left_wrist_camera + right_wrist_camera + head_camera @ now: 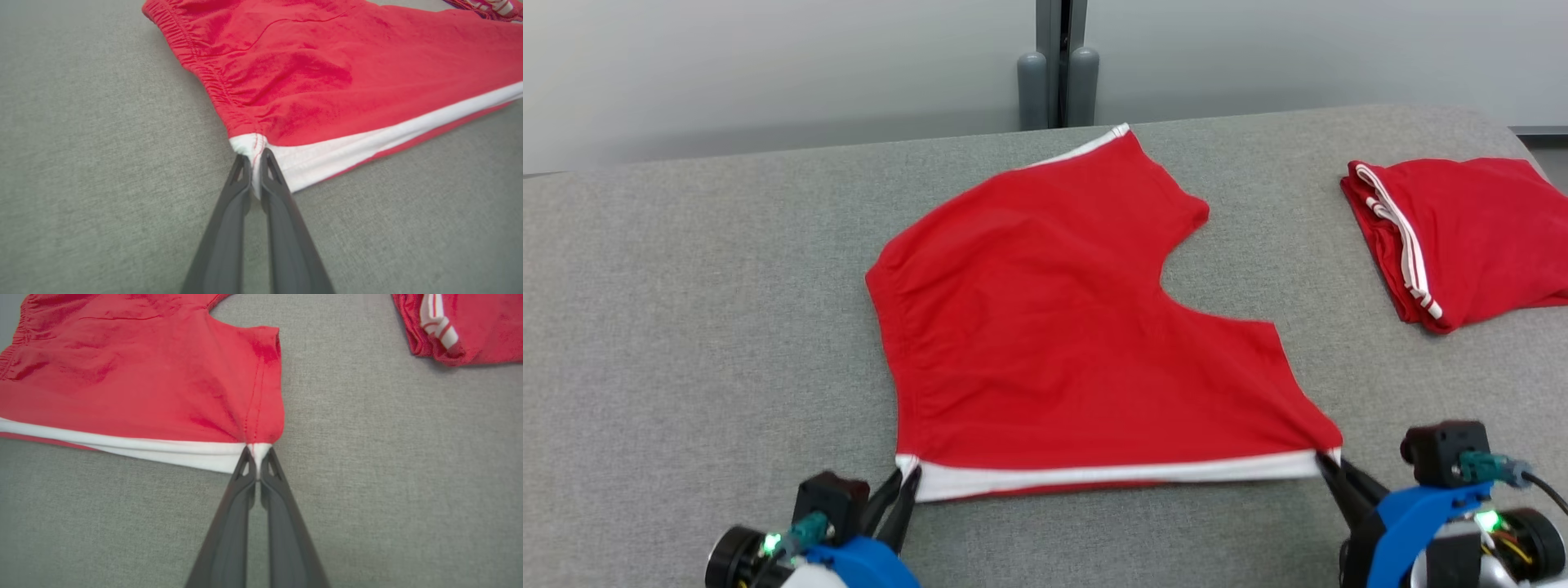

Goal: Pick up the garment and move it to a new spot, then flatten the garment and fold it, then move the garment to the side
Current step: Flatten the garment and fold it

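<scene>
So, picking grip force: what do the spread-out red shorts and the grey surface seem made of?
Red shorts: likely thin matte knit fabric, soft creases and a gathered waistband. Grey surface: probably matte woven upholstery, its speckled weave visible up close.

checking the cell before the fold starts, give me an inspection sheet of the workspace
surface: grey cloth top, flat, no stains seen
job's things: red shorts spread flat, white band along the near edge
clutter: folded red garment at the far right, apart from the shorts
tools: left tool shut on the band's near left corner; right tool shut on its near right corner
cables: black cable by the right tool, off the shorts
surroundings: pale wall, two grey posts behind the surface
</scene>
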